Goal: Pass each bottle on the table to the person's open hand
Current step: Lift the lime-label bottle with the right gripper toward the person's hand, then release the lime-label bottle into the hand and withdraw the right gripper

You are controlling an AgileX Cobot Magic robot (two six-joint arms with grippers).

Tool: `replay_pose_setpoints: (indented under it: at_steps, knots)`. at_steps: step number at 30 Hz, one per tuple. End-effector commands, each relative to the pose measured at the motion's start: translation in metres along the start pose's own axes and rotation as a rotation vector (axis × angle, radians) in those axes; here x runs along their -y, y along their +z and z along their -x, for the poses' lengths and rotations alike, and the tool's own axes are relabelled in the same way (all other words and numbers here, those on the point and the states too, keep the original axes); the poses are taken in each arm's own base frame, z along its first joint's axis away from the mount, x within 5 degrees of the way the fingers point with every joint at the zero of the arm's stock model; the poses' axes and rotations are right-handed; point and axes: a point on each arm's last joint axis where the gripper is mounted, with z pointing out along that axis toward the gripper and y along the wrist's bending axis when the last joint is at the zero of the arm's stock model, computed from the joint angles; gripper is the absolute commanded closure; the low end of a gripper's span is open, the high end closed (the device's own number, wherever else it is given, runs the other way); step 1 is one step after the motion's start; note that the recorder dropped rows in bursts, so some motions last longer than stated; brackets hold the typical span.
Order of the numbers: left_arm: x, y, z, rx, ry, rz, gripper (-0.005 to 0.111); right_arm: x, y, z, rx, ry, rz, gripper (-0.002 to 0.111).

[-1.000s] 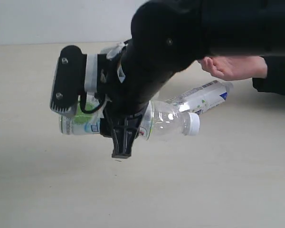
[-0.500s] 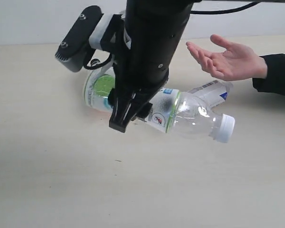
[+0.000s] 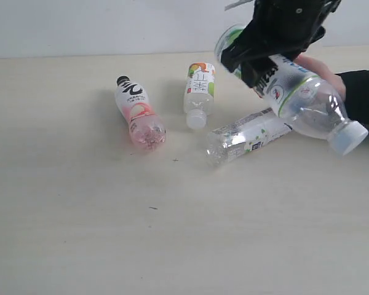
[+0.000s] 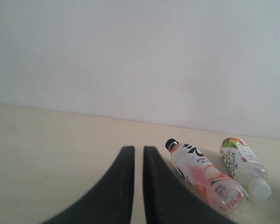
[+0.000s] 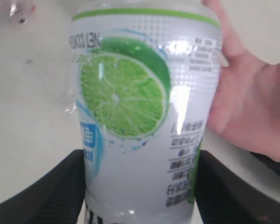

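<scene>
My right gripper (image 3: 251, 61) is shut on the lime-label bottle (image 3: 301, 98), which hangs tilted above the table (image 3: 80, 233) with its white cap (image 3: 347, 136) pointing down to the right. In the right wrist view the fingers (image 5: 60, 191) clamp the bottle (image 5: 140, 107), and the person's open hand (image 5: 245, 102) lies right behind it, against its side. That hand (image 3: 325, 72) is mostly hidden by the bottle in the exterior view. Three bottles lie on the table: pink-label (image 3: 138, 114), white-green-label (image 3: 198, 92) and white-blue-label (image 3: 249, 135). My left gripper (image 4: 134, 154) is shut and empty.
The person's black sleeve (image 3: 363, 95) reaches in from the right edge. From the left wrist view the pink-label bottle (image 4: 203, 175) and the white-green-label bottle (image 4: 242, 161) lie beyond my left fingers. A pale wall (image 3: 80, 24) closes off the table's far edge.
My right arm has swung from the table's middle up and to the right with the lime-label bottle, reaching the hand. The pink-label and white-green-label bottles have come into view.
</scene>
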Motion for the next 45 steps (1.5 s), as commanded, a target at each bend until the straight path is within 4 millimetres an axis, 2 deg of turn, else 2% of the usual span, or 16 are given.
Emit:
replay_pose_setpoints:
  at_steps: [1, 5, 10, 20, 29, 31, 34, 39, 42, 45]
  knots:
    - [0.000, -0.001, 0.001, 0.006, 0.000, -0.008, 0.097, 0.037, -0.001, 0.004, 0.100, 0.170, -0.007, 0.108]
    - [0.000, -0.001, 0.001, 0.006, 0.000, -0.008, 0.097, 0.067, 0.004, 0.005, 0.149, 0.324, 0.060, 0.108]
    - [0.000, -0.001, 0.001, 0.006, 0.000, -0.008, 0.097, 0.090, 0.021, 0.007, 0.071, 0.394, 0.069, 0.108]
    - [0.000, -0.001, 0.001, 0.006, 0.000, -0.008, 0.097, 0.098, 0.076, 0.025, 0.004, 0.423, 0.029, 0.108]
    - [0.000, -0.001, 0.001, 0.006, 0.000, -0.008, 0.097, 0.100, 0.106, 0.024, -0.049, 0.451, -0.001, 0.106]
    - [0.000, -0.001, 0.001, 0.006, 0.000, -0.008, 0.097, 0.100, 0.107, 0.025, -0.042, 0.451, -0.002, 0.100]
    - [0.000, -0.001, 0.001, 0.006, 0.000, -0.008, 0.097, 0.100, 0.107, 0.026, -0.033, 0.451, -0.002, 0.084]
    - [0.000, -0.001, 0.001, 0.006, 0.000, -0.008, 0.097, 0.099, 0.107, 0.026, -0.033, 0.449, -0.001, 0.044]
    - [0.000, -0.001, 0.001, 0.006, 0.000, -0.008, 0.097, 0.099, 0.107, 0.026, -0.035, 0.429, -0.001, 0.031]
    - [0.000, -0.001, 0.001, 0.006, 0.000, -0.008, 0.097, 0.099, 0.107, 0.026, -0.033, 0.422, -0.001, 0.027]
